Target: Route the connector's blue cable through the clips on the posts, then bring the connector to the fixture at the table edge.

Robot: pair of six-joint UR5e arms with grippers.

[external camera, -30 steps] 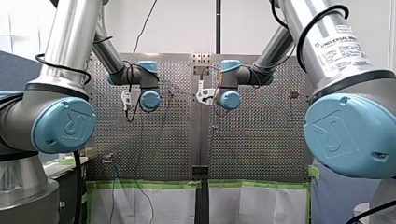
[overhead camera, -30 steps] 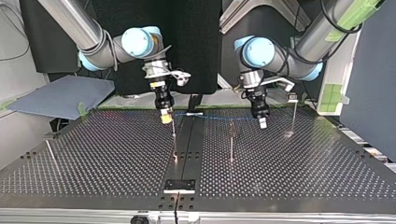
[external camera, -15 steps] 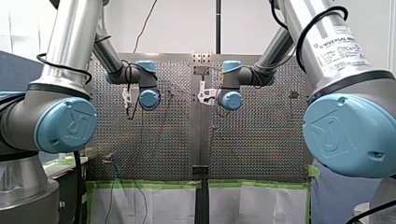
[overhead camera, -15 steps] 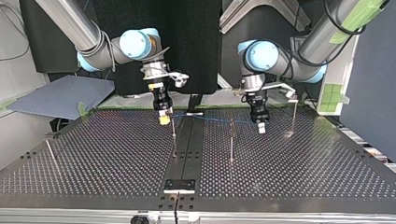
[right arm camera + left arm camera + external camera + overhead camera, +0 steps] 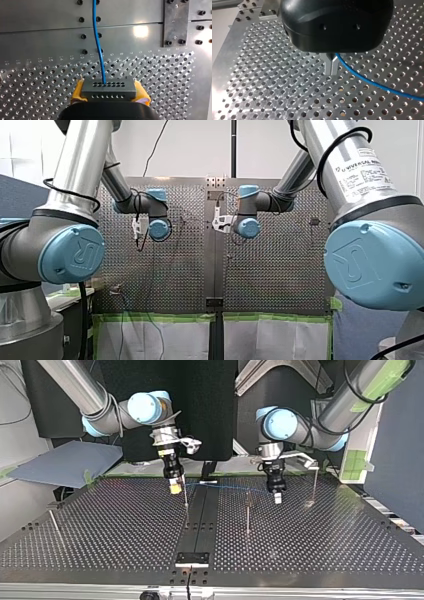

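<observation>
1. Blue and thin, the cable (image 5: 227, 488) hangs taut above the perforated metal desk (image 5: 325, 545), strung between the two arms at the far side of the top view.
2. My right tool (image 5: 174, 487) clamps the grey rectangular connector block (image 5: 108, 89) between its yellow pads (image 5: 78, 92). The cable leaves the block's holed face and runs straight ahead.
3. My left tool (image 5: 332, 65) has its metal fingers (image 5: 328, 67) pressed together on the cable, which trails off beside them over the desk.
4. Routing looks barely begun. The line passes close by the top of the slender metal post with the dark clip (image 5: 247, 510) at mid-desk, but no view shows it seated in that clip or any other. The thin post beside my right tool (image 5: 186, 500) and the post at the top view's right (image 5: 314, 485) are yet to be dealt with.
5. Delivery is not yet done: the connector is still in my right tool.
</observation>
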